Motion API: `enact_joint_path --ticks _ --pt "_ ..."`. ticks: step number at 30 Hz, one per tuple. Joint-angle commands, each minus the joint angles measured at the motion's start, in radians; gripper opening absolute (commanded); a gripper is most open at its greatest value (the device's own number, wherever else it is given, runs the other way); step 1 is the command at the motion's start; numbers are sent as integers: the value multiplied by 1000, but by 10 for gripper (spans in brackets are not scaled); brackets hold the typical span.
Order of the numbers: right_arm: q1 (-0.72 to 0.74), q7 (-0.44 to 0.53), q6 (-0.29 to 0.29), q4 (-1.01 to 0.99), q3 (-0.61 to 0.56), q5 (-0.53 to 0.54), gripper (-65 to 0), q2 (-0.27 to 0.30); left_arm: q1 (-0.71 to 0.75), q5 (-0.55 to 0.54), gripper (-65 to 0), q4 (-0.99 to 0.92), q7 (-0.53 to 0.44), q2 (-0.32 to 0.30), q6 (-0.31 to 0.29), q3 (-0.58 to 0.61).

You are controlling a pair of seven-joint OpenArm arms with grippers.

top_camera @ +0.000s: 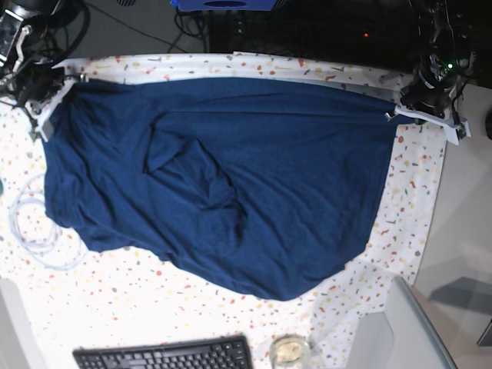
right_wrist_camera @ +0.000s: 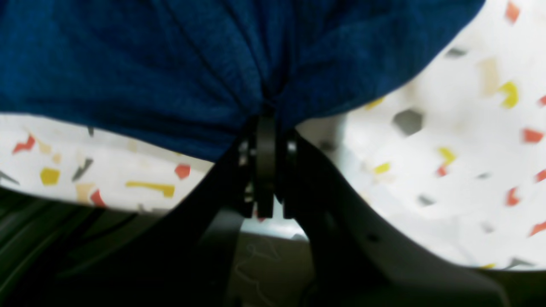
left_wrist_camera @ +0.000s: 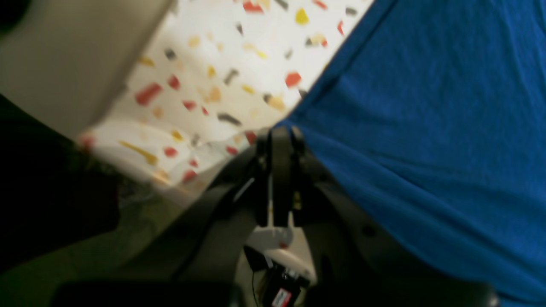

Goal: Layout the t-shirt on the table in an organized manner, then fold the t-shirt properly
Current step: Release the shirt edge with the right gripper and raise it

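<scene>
We are observing the left claw [left_wrist_camera: 279,132] and right claw [right_wrist_camera: 266,117] each pinching an edge of the navy t-shirt [top_camera: 254,177], spreading it over the speckled surface [top_camera: 154,300].

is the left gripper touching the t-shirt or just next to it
Touching. In the left wrist view the left gripper has its jaws shut on the corner of the t-shirt, and the cloth runs straight out from between them.
</scene>
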Motion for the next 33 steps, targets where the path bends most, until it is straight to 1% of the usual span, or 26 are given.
enact_joint_path --ticks 1,4,5,6,7,9,12,13,15,16,18,19,21,24,25,27,28,30,33 --pt "5 6 1 16 9 8 -557 15 0 3 -650 14 -17 -13 1 -5" --pt "2 6 -7 35 19 8 -368 21 5 3 -650 15 -15 -11 1 4" --pt "-3 7 -44 56 45 8 -314 21 16 3 -650 17 -15 -11 1 4" --pt "-10 10 -81 82 73 8 -282 17 22 3 -650 18 -15 -11 1 4" --pt "-19 27 -112 121 96 8 -273 14 28 3 -650 21 -15 -11 1 4" --pt "-36 73 -152 188 108 8 -284 1 39 3 -650 20 -15 -10 1 1" --pt "-47 107 -161 269 107 8 -297 -15 48 3 -650 17 -15 -10 1 -2" --pt "-46 107 -159 282 101 10 -320 -17 48 3 -650 17 -15 -10 1 -2" --pt "-42 112 -158 283 38 11 -423 -15 48 3 -650 17 -15 -10 1 -3" --pt "-41 112 -158 292 4 13 -498 -14 48 3 -650 17 -15 -10 1 -5" --pt "-35 113 -158 289 -48 13 -627 -14 48 3 -650 17 -15 -10 1 -5" --pt "-18 113 -158 282 -67 10 -650 -14 48 3 -650 17 -15 -10 1 -3" --pt "5 113 -162 223 -83 10 -629 -14 48 3 -650 17 -15 -10 1 -7" --pt "34 116 -167 116 -79 8 -629 1 48 3 -650 17 -15 -10 1 -8" --pt "33 130 -169 96 -65 8 -629 17 48 3 -650 17 -15 -10 1 -8" --pt "31 164 -172 53 -40 8 -629 29 49 3 -650 17 -15 -10 1 -8" --pt "31 179 -187 27 -27 7 -629 32 49 3 -650 17 -15 -10 1 -7" --pt "31 205 -233 -27 -11 7 -629 64 49 3 -650 15 -15 -10 1 -5" --pt "31 233 -250 -94 -5 7 -629 97 49 3 -650 15 -15 -10 1 -2"
